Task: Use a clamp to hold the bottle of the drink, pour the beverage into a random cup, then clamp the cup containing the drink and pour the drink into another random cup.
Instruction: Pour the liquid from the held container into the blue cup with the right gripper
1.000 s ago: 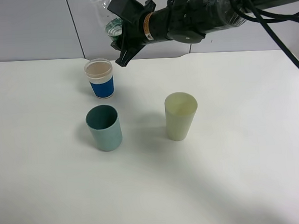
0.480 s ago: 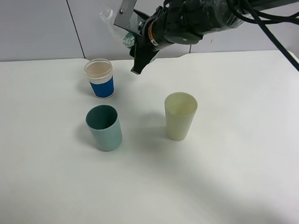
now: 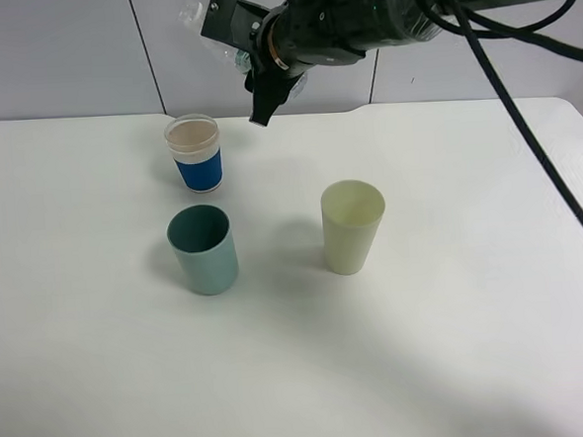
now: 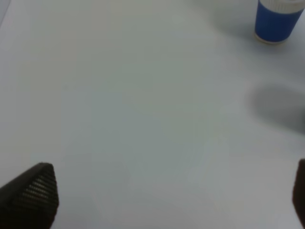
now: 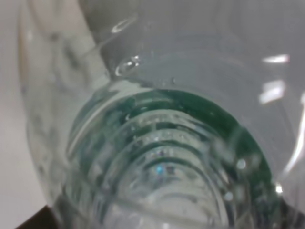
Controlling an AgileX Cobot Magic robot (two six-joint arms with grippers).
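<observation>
The white bench (image 3: 478, 346) carried three cups. The right arm (image 3: 378, 15) reached over the bench's far edge. Its right gripper (image 3: 247, 61) was clamped on the clear bottle (image 5: 162, 157), which hung in the air just beyond the blue-banded cup (image 3: 196, 153). That cup stood near the far edge, left of centre. The teal tumbler (image 3: 203, 250) stood just in front of it, and the pale yellow-green tumbler (image 3: 352, 226) stood apart at mid-bench. The left gripper (image 4: 167, 200) hung above bare bench, jaws wide, holding nothing.

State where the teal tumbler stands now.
Exterior high view: the teal tumbler stands left of centre, in front of the blue-banded cup, left of the pale tumbler.
</observation>
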